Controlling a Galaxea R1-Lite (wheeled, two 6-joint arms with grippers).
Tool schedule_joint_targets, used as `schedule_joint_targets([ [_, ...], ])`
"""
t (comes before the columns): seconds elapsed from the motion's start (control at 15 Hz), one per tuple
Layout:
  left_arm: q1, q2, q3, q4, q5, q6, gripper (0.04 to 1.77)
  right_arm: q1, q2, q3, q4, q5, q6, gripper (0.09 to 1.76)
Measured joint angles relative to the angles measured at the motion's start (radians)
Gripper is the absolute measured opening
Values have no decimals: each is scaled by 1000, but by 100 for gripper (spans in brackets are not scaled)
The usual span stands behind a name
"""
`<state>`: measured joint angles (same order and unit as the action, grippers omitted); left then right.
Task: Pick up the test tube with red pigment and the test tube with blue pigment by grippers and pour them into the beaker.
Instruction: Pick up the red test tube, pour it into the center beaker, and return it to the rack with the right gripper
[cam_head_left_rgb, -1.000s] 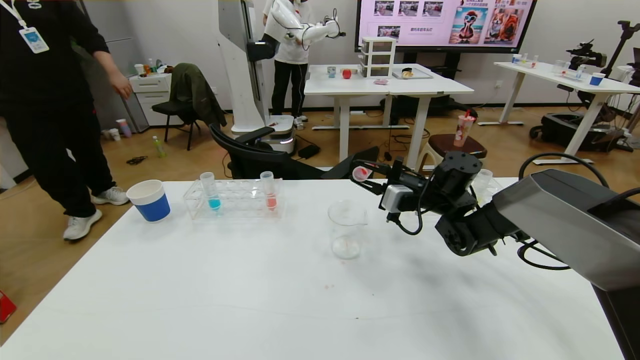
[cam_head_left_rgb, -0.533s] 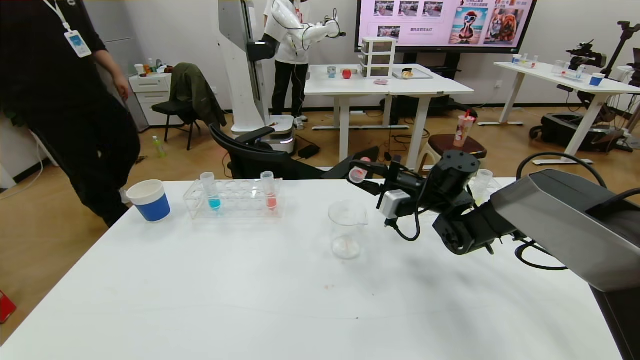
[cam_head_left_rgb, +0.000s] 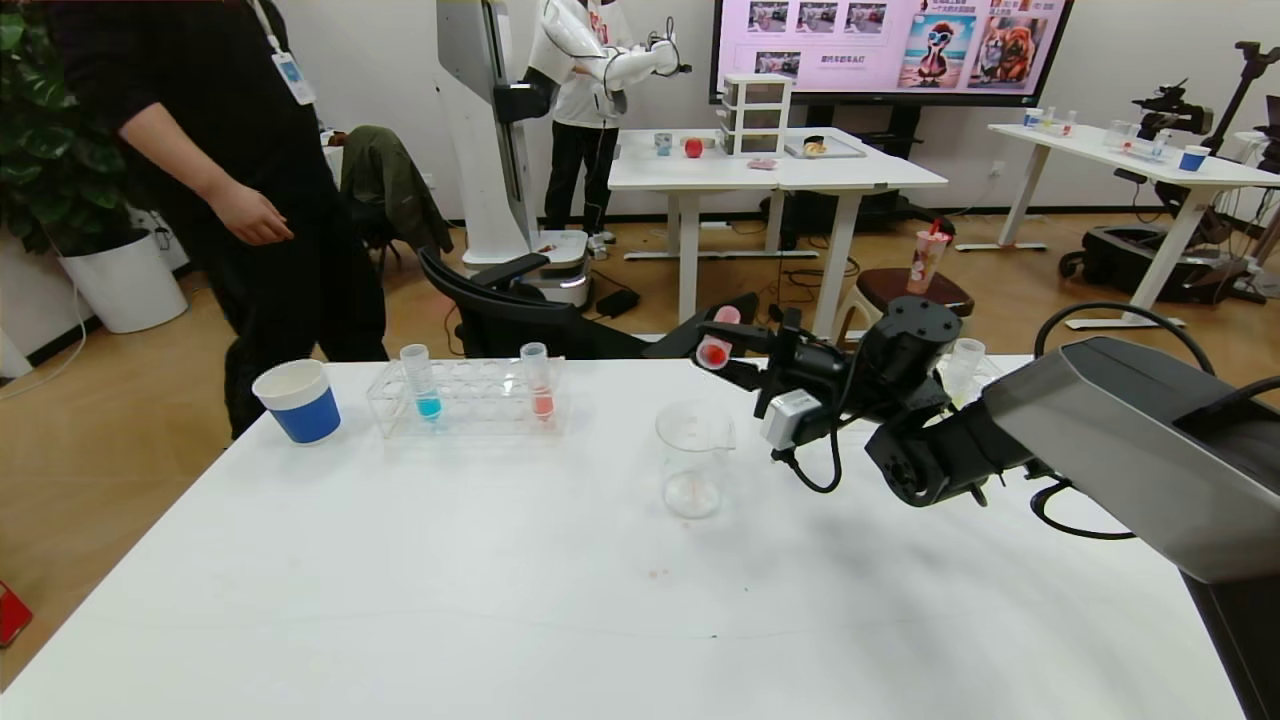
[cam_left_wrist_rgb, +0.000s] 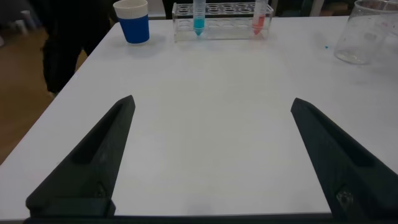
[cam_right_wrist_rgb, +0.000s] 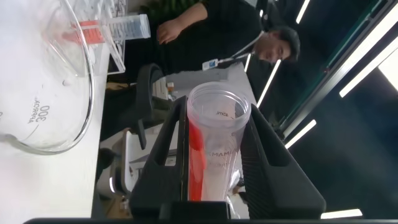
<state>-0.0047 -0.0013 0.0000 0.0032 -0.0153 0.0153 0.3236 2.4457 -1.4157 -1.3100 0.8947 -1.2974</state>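
My right gripper (cam_head_left_rgb: 728, 348) is shut on the test tube with red pigment (cam_head_left_rgb: 713, 350) and holds it lying nearly level, mouth toward the beaker (cam_head_left_rgb: 692, 460), above and just right of its rim. In the right wrist view the tube (cam_right_wrist_rgb: 214, 149) sits between the fingers with red liquid along one side, and the beaker (cam_right_wrist_rgb: 43, 74) is beside it. The test tube with blue pigment (cam_head_left_rgb: 427, 385) stands in the clear rack (cam_head_left_rgb: 470, 405) at the back left. My left gripper (cam_left_wrist_rgb: 212, 104) is open and empty, low over bare table; the head view does not show it.
A paler red tube (cam_head_left_rgb: 540, 385) stands in the rack's right end. A blue-and-white paper cup (cam_head_left_rgb: 298, 400) is left of the rack. A person (cam_head_left_rgb: 250, 190) stands past the table's far left corner. A black chair (cam_head_left_rgb: 520, 310) is behind the table.
My right wrist has rolled a little and shifted slightly left, tipping the red tube further toward the beaker. The person has walked rightward behind the table's far left corner.
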Motion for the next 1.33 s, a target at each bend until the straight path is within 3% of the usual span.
schedule_joint_targets([
  [1.33, 0, 0, 0, 0, 0, 0, 175, 6, 43, -34, 3, 32, -276, 50],
])
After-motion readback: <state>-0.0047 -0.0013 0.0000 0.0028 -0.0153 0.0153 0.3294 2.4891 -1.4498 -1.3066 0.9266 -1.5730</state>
